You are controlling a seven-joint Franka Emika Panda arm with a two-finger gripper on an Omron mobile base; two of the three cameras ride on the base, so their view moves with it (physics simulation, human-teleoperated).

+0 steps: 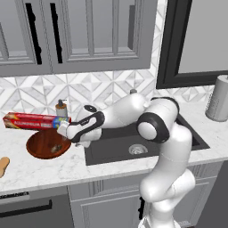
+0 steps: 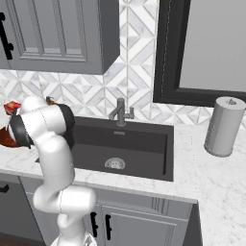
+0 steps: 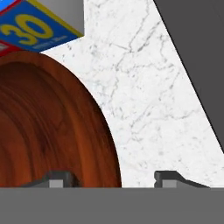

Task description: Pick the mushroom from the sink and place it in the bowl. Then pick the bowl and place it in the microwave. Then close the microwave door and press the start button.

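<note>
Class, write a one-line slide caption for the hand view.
End effector straddling the wooden bowl's rim on the marble counter, foil box behind.

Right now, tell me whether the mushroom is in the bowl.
In: a small brown mushroom lies inside the bowl on the counter.

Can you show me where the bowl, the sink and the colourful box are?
bowl [image 1: 42, 144], left base view, its inside.
sink [image 2: 139, 144], right base view, the dark back wall.
colourful box [image 1: 31, 120], left base view, its long red side.
</note>
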